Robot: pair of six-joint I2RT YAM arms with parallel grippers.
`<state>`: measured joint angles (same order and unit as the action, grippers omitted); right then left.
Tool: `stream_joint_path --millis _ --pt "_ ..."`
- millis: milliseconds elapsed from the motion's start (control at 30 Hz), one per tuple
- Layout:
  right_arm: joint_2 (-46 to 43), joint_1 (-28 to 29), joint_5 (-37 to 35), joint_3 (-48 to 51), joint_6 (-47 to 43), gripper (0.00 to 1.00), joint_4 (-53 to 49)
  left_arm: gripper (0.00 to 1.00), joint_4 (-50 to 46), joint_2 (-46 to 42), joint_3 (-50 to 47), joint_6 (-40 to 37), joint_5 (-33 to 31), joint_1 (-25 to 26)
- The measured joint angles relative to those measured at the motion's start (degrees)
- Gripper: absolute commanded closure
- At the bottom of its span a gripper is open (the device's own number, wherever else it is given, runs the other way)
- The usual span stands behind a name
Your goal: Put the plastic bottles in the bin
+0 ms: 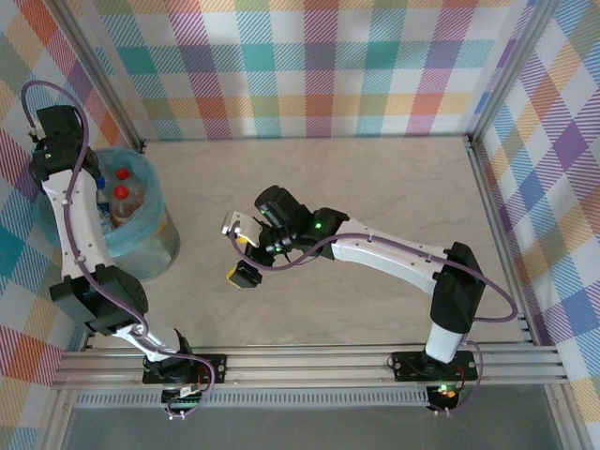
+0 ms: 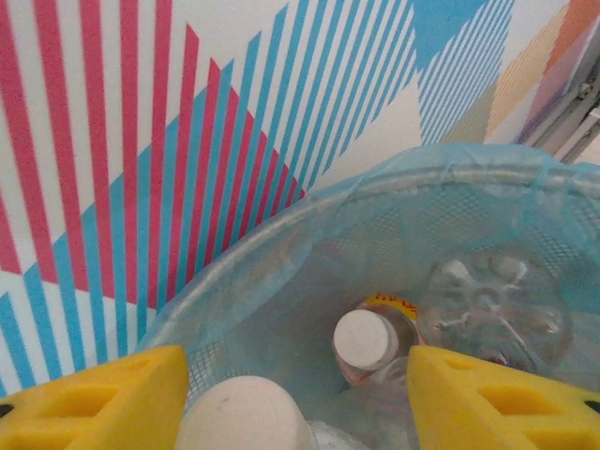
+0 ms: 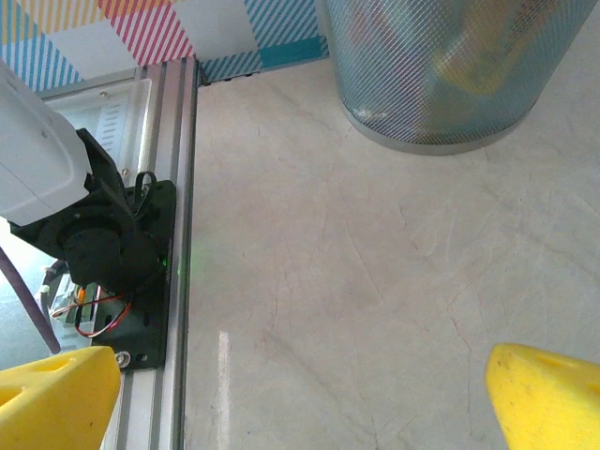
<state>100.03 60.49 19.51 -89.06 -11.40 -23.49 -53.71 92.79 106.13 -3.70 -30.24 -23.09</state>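
Plastic bottles [image 2: 367,339] lie in the bin [image 2: 450,167] beneath the left end effector [image 2: 295,380], parted and empty.

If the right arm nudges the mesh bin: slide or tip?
Likely slides, not tips: the mesh bin sits wide and flat on the smooth tabletop. The bottles inside add low weight, so it may resist light pushes.

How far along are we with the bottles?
Done: several bottles sit in the bin. In hand: left claw hangs over the bin, holding nothing. Left: every bottle I see is binned; right claw is open over bare table.
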Motion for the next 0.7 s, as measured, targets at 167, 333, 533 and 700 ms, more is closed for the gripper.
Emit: stream_joint_path --millis 167,333,533,700 --pt "0.0 0.0 -0.2 -0.6 0.0 0.0 -0.8 0.43 -2.4 2.8 -0.1 0.3 2.0 0.0" --pt "0.0 0.0 -0.2 -0.7 0.0 0.0 -1.1 0.43 0.4 1.0 -5.0 1.0 2.8 0.0" --pt "0.0 0.0 -0.2 -1.3 0.0 0.0 -1.2 0.47 1.8 -1.1 -7.0 1.5 4.0 0.1" --pt "0.0 0.0 -0.2 -2.1 0.0 0.0 -1.2 0.66 0.9 -2.1 -6.1 2.1 5.7 0.1"
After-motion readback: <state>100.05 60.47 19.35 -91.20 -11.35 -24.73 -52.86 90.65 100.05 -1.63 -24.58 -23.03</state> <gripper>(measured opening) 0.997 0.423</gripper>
